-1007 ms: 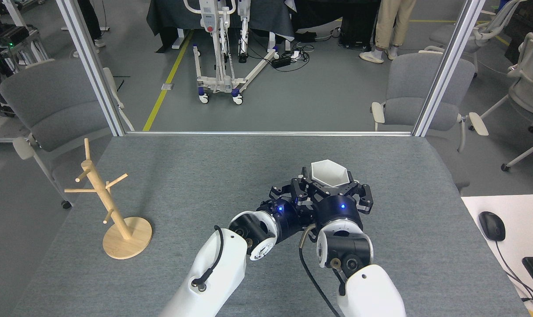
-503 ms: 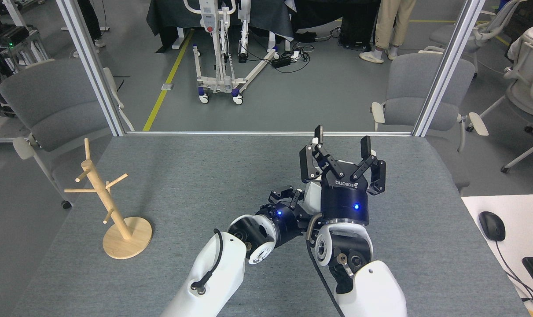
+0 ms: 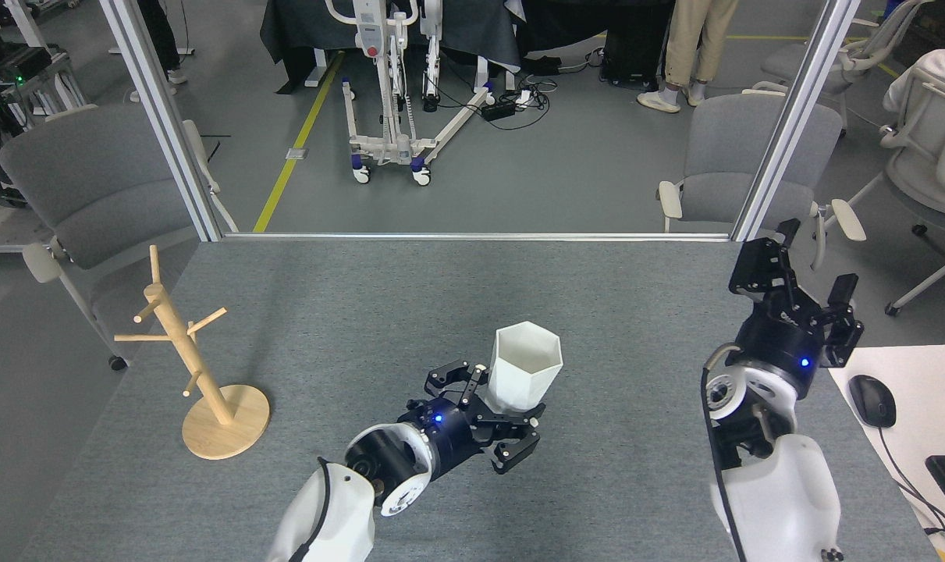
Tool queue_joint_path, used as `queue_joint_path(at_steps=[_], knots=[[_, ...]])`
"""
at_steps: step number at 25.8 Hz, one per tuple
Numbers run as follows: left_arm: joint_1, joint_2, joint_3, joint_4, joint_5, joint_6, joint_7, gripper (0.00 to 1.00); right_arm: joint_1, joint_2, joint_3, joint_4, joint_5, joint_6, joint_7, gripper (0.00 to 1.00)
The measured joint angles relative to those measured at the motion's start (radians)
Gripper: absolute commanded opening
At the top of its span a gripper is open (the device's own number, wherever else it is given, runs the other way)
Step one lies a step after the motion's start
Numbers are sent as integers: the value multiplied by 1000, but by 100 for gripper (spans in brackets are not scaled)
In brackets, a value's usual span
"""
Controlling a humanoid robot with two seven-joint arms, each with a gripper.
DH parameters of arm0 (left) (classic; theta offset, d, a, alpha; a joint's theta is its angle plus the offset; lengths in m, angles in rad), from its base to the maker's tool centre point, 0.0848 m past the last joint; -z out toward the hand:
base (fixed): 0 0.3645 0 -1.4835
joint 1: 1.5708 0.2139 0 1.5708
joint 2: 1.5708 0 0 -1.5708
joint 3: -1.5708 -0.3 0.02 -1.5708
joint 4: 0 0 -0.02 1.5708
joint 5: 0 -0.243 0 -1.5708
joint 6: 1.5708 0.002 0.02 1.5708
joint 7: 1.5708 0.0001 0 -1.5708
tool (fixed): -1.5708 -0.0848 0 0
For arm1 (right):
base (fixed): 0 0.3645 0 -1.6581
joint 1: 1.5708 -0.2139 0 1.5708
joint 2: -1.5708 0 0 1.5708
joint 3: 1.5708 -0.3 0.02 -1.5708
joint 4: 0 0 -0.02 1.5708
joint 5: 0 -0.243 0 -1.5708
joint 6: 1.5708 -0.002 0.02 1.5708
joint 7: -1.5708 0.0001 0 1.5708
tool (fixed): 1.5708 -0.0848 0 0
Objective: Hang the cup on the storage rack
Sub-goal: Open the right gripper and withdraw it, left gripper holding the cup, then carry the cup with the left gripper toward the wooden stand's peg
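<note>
The white faceted cup (image 3: 524,375) stands upright above the middle of the grey table, rim up, held at its lower part by my left gripper (image 3: 494,412), which is shut on it. The wooden storage rack (image 3: 195,367) stands at the table's left edge, well to the left of the cup, its pegs bare. My right gripper (image 3: 814,261) is raised at the table's far right corner, open, with nothing between its fingers.
The grey felt table (image 3: 347,312) ends at a metal frame with two posts (image 3: 784,133). Grey chairs (image 3: 90,195) stand behind the left and right corners. A white desk with a mouse (image 3: 872,400) and a keyboard lies to the right.
My right gripper swung away to the far right. My left gripper now holds the cup and has drawn it nearer and slightly left.
</note>
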State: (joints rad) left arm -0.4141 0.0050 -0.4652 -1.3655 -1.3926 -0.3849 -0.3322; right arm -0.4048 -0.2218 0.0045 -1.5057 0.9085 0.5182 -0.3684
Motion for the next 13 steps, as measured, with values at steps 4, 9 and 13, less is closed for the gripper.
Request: queue_joint_path(at_steps=[4, 9, 13], knots=[[129, 115, 71, -167, 0, -9, 6, 0, 47, -78, -152, 84, -21, -201, 153, 100], [301, 214, 235, -324, 1, -75, 53, 0, 158, -127, -298, 169, -1, -605, 331, 100], [399, 231, 442, -357, 1, -185, 93, 0, 211, -135, -331, 185, 114, -734, 376, 100]])
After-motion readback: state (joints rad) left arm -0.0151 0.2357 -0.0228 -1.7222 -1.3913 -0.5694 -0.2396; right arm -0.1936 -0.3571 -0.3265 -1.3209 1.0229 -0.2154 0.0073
